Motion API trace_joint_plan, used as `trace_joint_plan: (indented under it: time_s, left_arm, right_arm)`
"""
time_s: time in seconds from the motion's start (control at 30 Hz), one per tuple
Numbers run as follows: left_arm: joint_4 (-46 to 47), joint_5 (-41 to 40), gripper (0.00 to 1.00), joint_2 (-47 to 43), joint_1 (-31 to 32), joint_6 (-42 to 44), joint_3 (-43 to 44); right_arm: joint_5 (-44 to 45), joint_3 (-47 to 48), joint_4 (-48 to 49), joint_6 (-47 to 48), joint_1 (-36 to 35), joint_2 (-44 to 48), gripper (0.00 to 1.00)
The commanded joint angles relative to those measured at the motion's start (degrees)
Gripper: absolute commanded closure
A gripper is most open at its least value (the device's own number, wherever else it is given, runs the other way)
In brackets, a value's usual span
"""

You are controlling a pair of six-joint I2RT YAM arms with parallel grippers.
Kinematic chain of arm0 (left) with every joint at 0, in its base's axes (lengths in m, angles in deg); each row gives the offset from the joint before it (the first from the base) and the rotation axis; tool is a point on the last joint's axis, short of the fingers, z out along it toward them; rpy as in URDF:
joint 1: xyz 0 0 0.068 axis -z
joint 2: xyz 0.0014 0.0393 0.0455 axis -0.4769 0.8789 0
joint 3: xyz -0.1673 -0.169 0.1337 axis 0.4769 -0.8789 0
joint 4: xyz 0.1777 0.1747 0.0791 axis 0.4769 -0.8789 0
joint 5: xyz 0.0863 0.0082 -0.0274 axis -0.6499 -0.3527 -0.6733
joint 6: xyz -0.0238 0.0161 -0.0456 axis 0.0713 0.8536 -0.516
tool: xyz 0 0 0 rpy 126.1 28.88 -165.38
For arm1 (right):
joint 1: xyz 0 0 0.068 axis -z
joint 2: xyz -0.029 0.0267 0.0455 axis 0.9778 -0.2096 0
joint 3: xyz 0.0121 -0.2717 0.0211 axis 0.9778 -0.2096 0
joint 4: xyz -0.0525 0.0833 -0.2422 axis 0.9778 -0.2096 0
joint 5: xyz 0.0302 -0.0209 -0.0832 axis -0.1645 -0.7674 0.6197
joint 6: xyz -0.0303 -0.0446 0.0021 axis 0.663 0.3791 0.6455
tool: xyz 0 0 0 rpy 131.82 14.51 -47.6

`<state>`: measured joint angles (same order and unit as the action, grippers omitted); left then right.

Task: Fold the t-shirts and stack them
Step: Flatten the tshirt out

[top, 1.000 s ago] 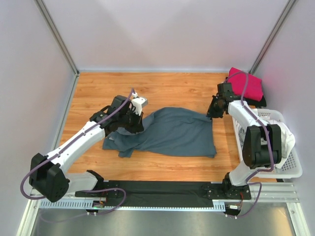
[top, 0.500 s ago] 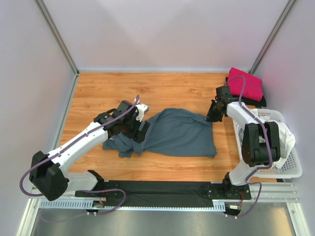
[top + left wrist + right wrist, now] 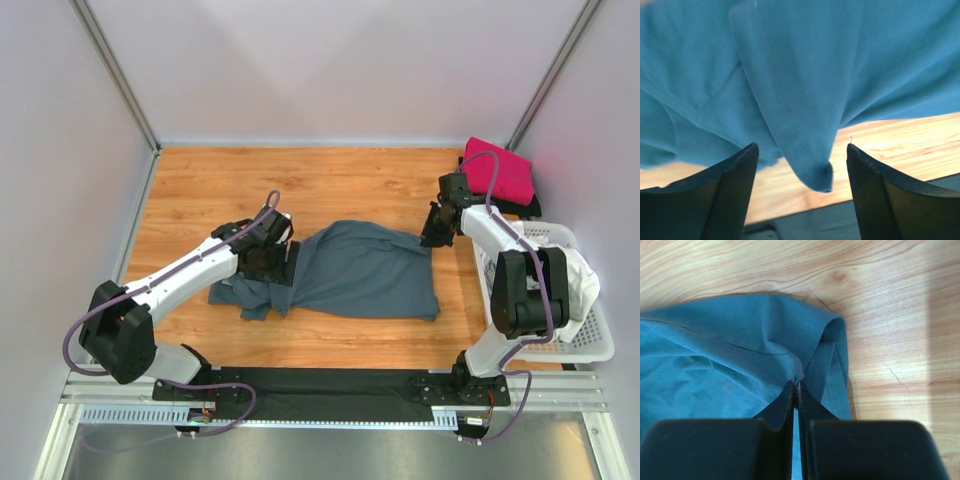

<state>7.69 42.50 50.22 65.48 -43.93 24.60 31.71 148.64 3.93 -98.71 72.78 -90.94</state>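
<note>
A slate blue-grey t-shirt (image 3: 365, 272) lies crumpled across the middle of the wooden table. My left gripper (image 3: 285, 262) is open over its bunched left end. In the left wrist view a hanging fold of the shirt (image 3: 810, 150) sits between the open gripper's (image 3: 801, 146) fingers, touching neither. My right gripper (image 3: 432, 238) is shut on the shirt's far right corner, and the right wrist view shows the shut gripper (image 3: 796, 383) pinching a hem fold of the shirt (image 3: 715, 355). A folded magenta-pink t-shirt (image 3: 500, 172) rests on a black one (image 3: 531, 208) at the back right.
A white lattice basket (image 3: 590, 350) stands at the right edge with white cloth (image 3: 585, 280) draped in it. A black strip (image 3: 330, 385) runs along the near edge between the arm bases. Metal posts and pale walls close in the table on three sides.
My left gripper was shut on the shirt's left part, then opened and let it drop, moving nearer and a little lower. The right gripper has stayed shut on the corner.
</note>
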Motion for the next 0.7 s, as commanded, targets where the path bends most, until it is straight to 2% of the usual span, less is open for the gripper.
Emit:
trace_joint_plan:
  time_s: [0.0, 0.17, 0.27, 0.37, 0.5, 0.67]
  left_arm:
    - [-2.00, 2.01, 0.25, -2.33, 0.10, -12.91, -1.69]
    - [-4.03, 0.70, 0.28, -7.15, 0.62, -25.47, -7.91]
    - [-2.79, 0.87, 0.28, -13.04, 0.54, -29.45, -11.88]
    - [-3.41, 0.17, 0.28, -17.26, 0.62, -33.59, -11.81]
    - [-2.01, 0.87, 0.28, -18.06, 0.62, -39.91, -12.24]
    - [3.09, 0.80, 0.29, -18.06, 0.97, -49.05, -17.51]
  right_arm:
    - [1.29, 2.27, -1.15, 1.15, -0.24, -0.54, 1.00]
    - [0.42, 3.06, -1.77, 0.27, -0.24, -1.68, 0.99]
    - [-0.11, 3.15, -1.94, 0.54, -0.32, -2.91, 1.00]
    - [0.23, 3.06, -2.12, -0.16, -0.32, -3.18, 0.99]
    - [0.50, 3.67, -1.42, -1.04, -0.41, -3.70, 1.00]
    - [1.47, 5.17, -0.80, -2.89, -0.50, -3.53, 0.99]
